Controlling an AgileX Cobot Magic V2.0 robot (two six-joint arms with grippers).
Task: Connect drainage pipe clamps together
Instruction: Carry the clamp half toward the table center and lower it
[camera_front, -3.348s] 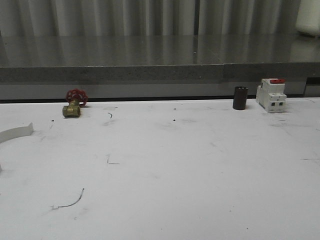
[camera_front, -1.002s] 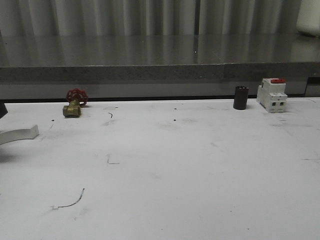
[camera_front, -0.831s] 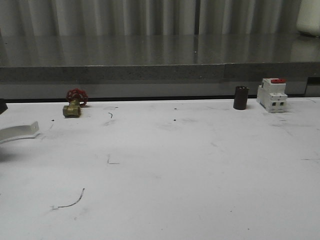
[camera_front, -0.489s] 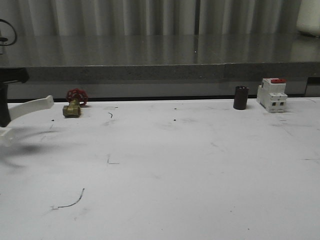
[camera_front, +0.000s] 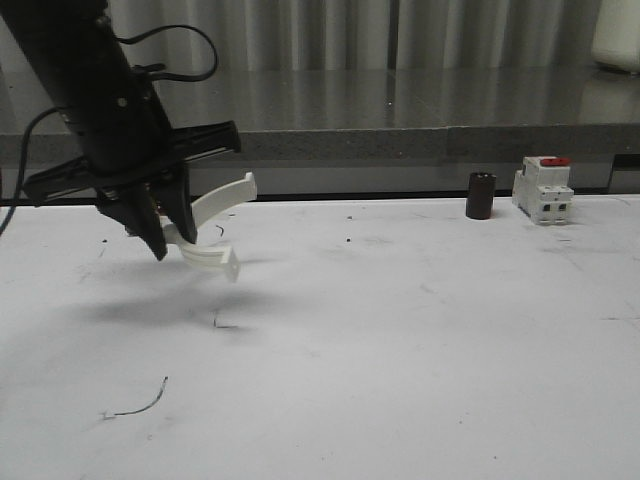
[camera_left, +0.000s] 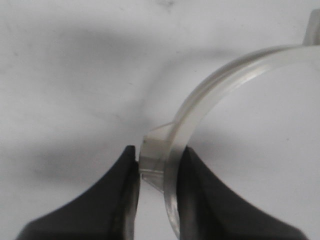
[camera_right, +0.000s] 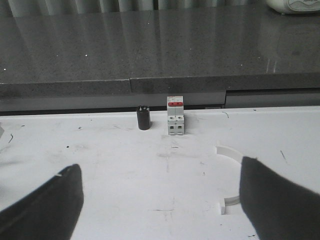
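One white semicircular drainage pipe clamp half (camera_front: 212, 232) is carried above the desk (camera_front: 400, 340) by the left end effector (camera_front: 170, 235), at the left of the front view. In the left wrist view the two dark fingers (camera_left: 117, 200) are seen closed on the band at its side lug (camera_left: 152, 162), one on each face, with the arc curving away from the grip. In the front view the band is tilted: one end tab (camera_front: 245, 182) points up and toward the desk's middle, the other hangs low, clear of the surface, with a shadow cast below.

The second clamp half (camera_right: 232, 175) lies flat on the desk in the right wrist view, just ahead of the right end effector (camera_right: 160, 200) and toward the right-hand finger (camera_right: 280, 205). Its opening is turned toward the left side of the desk. The right end effector is spread wide and grips nothing.

The coming move is judged to turn on this separation: the two halves are well apart, one aloft on the left, one resting on the right. The resting half lies nearer the right arm. For mating, the held arc's open side would have to face the resting arc's open side, end tabs aligned. A black cylinder (camera_front: 480, 195) and a circuit breaker (camera_front: 543, 190) stand at the far right edge, clear of both halves.
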